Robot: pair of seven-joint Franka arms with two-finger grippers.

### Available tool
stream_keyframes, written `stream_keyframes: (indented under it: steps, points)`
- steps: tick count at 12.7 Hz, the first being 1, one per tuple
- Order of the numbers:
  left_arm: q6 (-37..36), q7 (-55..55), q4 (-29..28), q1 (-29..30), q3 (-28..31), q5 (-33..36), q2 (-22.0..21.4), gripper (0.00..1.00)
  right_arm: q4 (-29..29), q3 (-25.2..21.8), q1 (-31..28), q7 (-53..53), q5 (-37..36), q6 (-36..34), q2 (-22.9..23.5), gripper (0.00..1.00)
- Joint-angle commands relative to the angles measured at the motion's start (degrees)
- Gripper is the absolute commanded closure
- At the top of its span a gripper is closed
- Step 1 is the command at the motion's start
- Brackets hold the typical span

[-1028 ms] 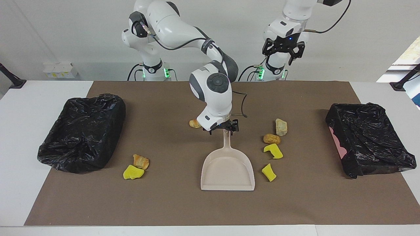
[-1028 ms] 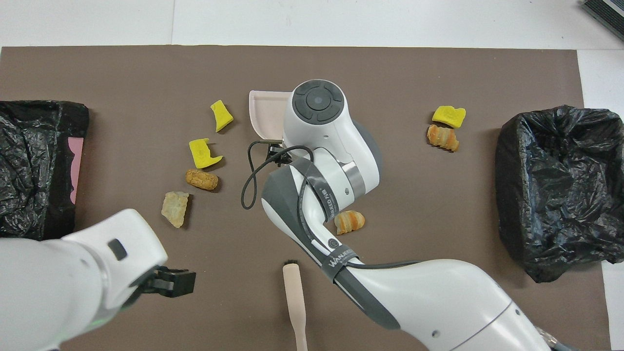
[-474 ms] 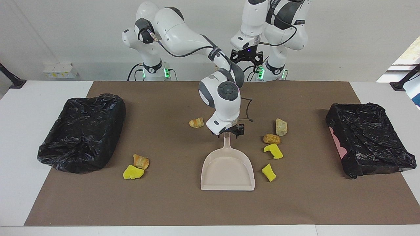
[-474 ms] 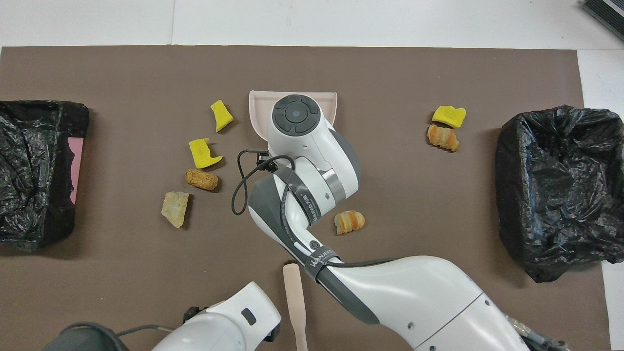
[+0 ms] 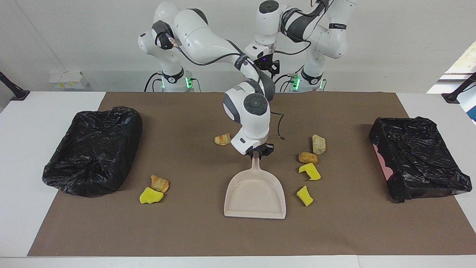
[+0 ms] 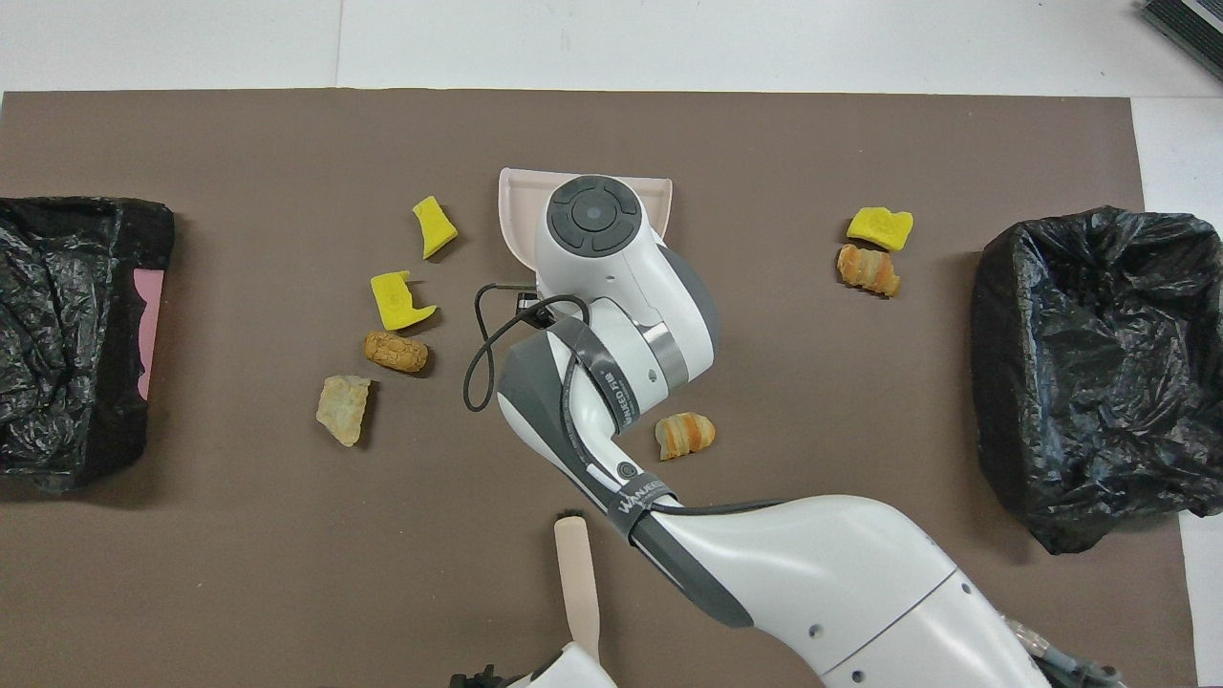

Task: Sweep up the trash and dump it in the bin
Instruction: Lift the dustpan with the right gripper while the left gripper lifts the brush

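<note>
Brown mat (image 5: pixel 186 230): right gripper (image 5: pixel 256 153) fingers clamp dustpan (image 5: pixel 255 195) handle; trash (image 5: pixel 309 172) beside; left gripper (image 5: pixel 268 66) fingers unclear.

Right arm reaches out low over mid-surface, wrist bent down, right pincer (image 5: pixel 257 153) pointing down with fingers clamped together. Left arm folded high near its base, left pincer (image 5: pixel 270 67) raised well above the surface, hanging downward, moving down toward the brush handle.

A beige dustpan (image 6: pixel 517 212) is seen at upper centre, largely covered by the right arm (image 6: pixel 621 315). Trash lumps (image 6: pixel 401 302) are scattered beside it; black-lined bins (image 6: pixel 1089 373) are set at both frame edges.
</note>
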Motion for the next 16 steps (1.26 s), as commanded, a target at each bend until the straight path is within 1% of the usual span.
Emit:
stream_keyframes:
  steps: [1,3,4,5,6,7,10,11,12,14,15,16]
  points:
    - [4.8,-4.3,-1.6,-3.9,0.9,-2.5,3.6,0.00,0.5,0.1,-1.4,-0.4,-0.8,-0.4,-2.8,1.00]
    - [8.4,-6.9,-1.6,-6.4,1.0,-4.0,7.2,0.01,-0.3,0.2,-3.9,-2.1,-0.3,-1.4,-5.2,1.00]
    - [10.2,-8.5,-1.6,-6.9,0.9,-4.1,8.4,0.06,-2.0,0.1,-4.8,-5.5,-0.1,-1.7,-7.0,1.00]
    - [10.7,-9.1,-1.6,-7.3,0.9,-4.6,9.4,0.12,-3.6,0.1,-6.5,-10.3,-0.1,-2.1,-8.5,1.00]
    - [10.7,-9.2,-1.7,-8.0,0.9,-6.9,9.4,0.26,-4.8,0.1,-8.1,-14.9,-0.1,-2.2,-9.9,1.00]
    - [10.7,-9.0,-1.8,-8.1,0.9,-9.0,9.5,0.31,-5.3,0.1,-9.1,-18.9,-0.1,-2.6,-10.6,1.00]
    - [10.8,-7.9,-2.0,-9.1,1.0,-9.2,9.8,0.32,-5.2,-0.1,-12.2,-31.3,-1.2,-4.1,-11.8,1.00]
    - [10.8,-7.9,-2.1,-9.1,1.0,-9.2,10.1,0.38,-5.2,0.0,-13.0,-33.6,-2.2,-4.5,-11.9,1.00]
    - [10.8,-7.8,-2.0,-9.1,1.0,-9.2,10.3,0.51,-5.3,0.0,-13.3,-36.2,-3.6,-4.7,-12.0,1.00]
    - [10.7,-7.1,-2.1,-9.0,1.0,-9.3,10.3,0.55,-5.3,0.0,-13.3,-39.4,-6.4,-5.9,-12.2,1.00]
    - [10.8,-7.1,-2.0,-9.0,1.0,-9.3,10.4,0.61,-5.5,0.0,-13.3,-40.9,-7.6,-6.6,-12.3,1.00]
    - [10.7,-7.0,-2.1,-8.9,1.0,-9.3,10.4,0.73,-5.5,0.0,-13.3,-41.8,-8.1,-6.8,-12.3,1.00]
